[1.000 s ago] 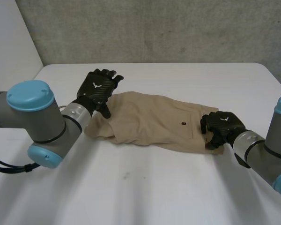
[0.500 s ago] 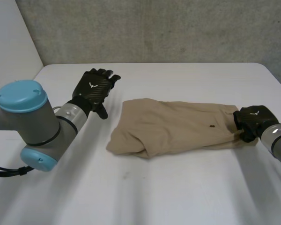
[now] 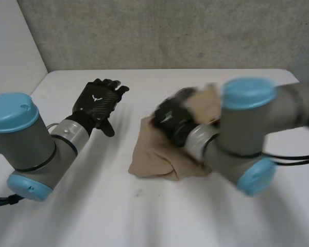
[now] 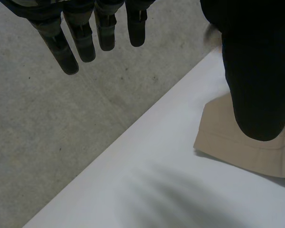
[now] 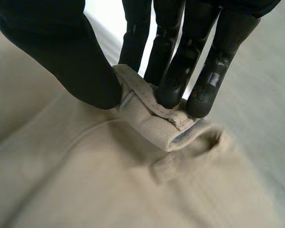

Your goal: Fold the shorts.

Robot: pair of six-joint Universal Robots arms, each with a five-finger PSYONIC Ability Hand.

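Note:
The tan shorts [image 3: 159, 152] lie bunched at the table's middle, with one end lifted over the rest. My right hand [image 3: 172, 120] pinches that end's thick hem [image 5: 154, 116] between thumb and fingers above the cloth. My left hand [image 3: 97, 100] hovers open to the left of the shorts, fingers straight, holding nothing. In the left wrist view its fingers [image 4: 80, 40] point over the table's far edge and a corner of the shorts [image 4: 249, 147] lies beside its thumb.
The white table [image 3: 144, 216] ends at a grey wall [image 3: 159, 31] behind. My right arm's wrist [image 3: 250, 134] hangs low over the right part of the shorts.
My right hand has closed on the shorts' right end and swung it up and left over the cloth. The left hand drew back a little to the left.

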